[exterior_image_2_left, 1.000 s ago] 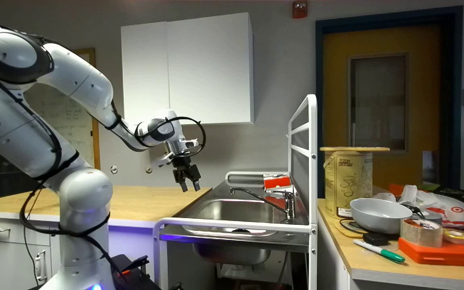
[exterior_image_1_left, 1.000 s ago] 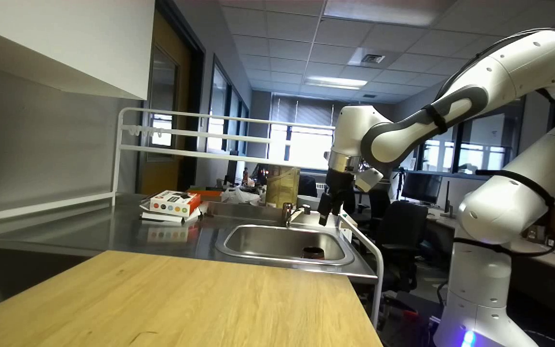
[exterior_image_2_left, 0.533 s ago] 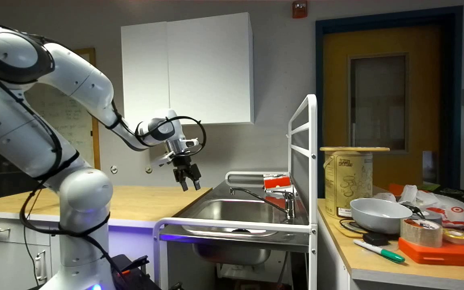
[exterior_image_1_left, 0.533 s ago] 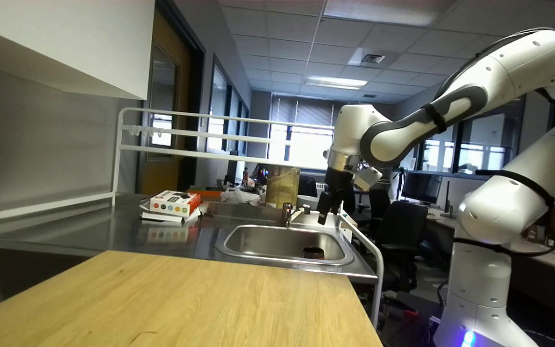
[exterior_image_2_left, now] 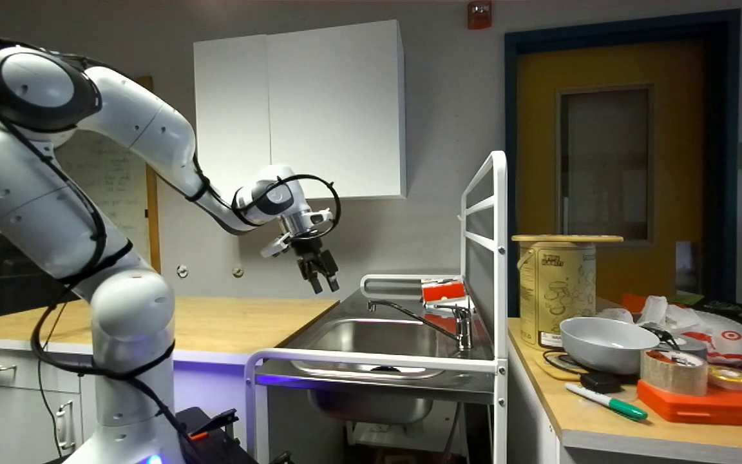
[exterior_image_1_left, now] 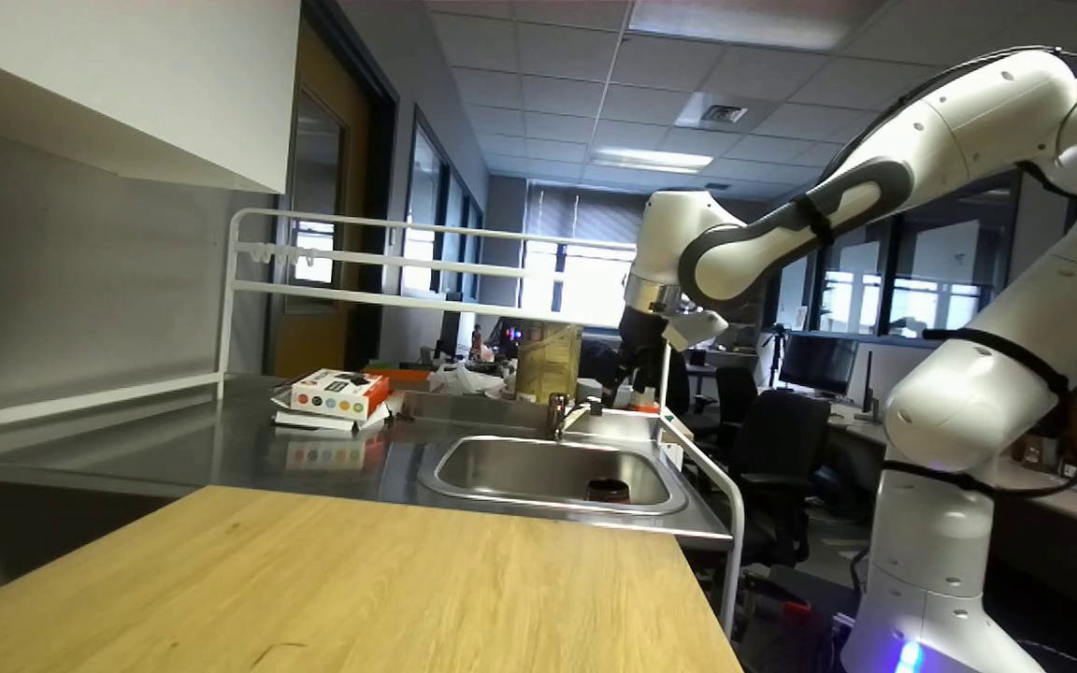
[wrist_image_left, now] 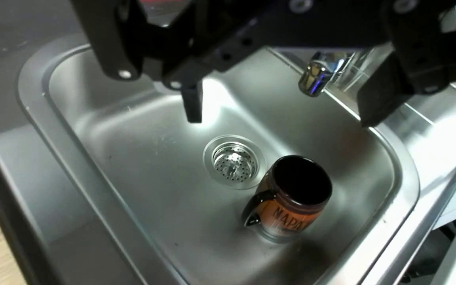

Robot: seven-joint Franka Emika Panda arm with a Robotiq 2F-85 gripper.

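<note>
Gripper (exterior_image_2_left: 326, 287) has travelled outward from the robot base (exterior_image_2_left: 123, 415) and slightly upward since half a second ago; the mug (wrist_image_left: 289, 202) has not shifted. From where I stand: fingers (wrist_image_left: 192, 103) parted wide, holding nothing, touching nothing. Mug stands mouth up in the sink (wrist_image_left: 152, 190), just beside the drain (wrist_image_left: 232, 163), well apart from the gripper; its handle (wrist_image_left: 255, 204) shows on the left in the wrist view.

Technique notes, my judgement: a good approach to the mug would line up above it before lowering, since in the wrist view it shows below the finger gap rather than within it. Descend slowly. Keep clear of the faucet spout (wrist_image_left: 313, 77), which shows between the fingers. Set the fingers across body or rim, not onto the handle. The sink floor looks smooth; an off-centre touch could slide or tip the mug.
</note>
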